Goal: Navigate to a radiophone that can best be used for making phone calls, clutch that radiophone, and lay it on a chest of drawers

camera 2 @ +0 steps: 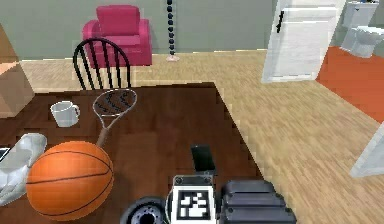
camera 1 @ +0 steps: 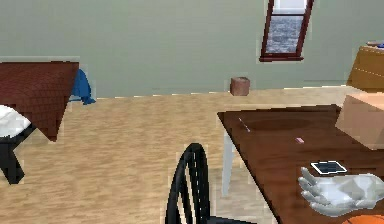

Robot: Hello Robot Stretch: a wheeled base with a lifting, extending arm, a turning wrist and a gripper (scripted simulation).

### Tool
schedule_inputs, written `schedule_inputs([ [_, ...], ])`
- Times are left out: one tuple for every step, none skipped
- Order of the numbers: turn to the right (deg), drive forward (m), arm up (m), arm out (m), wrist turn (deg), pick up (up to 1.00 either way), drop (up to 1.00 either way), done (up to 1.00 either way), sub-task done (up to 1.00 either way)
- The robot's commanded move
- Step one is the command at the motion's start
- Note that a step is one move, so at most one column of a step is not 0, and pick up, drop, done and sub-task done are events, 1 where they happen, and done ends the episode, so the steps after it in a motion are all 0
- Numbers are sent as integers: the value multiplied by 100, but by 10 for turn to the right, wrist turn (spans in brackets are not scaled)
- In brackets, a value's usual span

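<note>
My gripper [camera 2: 150,212] sits at the arm side view's bottom edge, over a dark brown wooden table [camera 2: 160,130]. Its far end is hard to make out, so I cannot tell its state or whether it holds anything. Just left of it rests a round orange basketball [camera 2: 68,178], beside a crumpled silver-grey bundle [camera 1: 340,190].

In the forward view the radiophone [camera 1: 327,167], a small flat pale handset with a dark face, lies on the table just beyond that bundle. I judge I should roll forward until the arm lines up with it, lift clear of the ball, then descend gently.

Farther along the table stand a white ceramic mug [camera 2: 65,113], its inside hidden, and a closed tan cardboard box [camera 1: 362,120]. By the far wall are a small brown pot [camera 1: 239,86], contents unseen, and a pale wooden chest of drawers [camera 1: 368,68].
</note>
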Motion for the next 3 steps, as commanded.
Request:
schedule_inputs([
  [0, 0, 0, 24, 0, 0, 0, 0, 0],
  [0, 0, 0, 0, 450, 0, 0, 0, 0],
  [0, 0, 0, 0, 450, 0, 0, 0, 0],
])
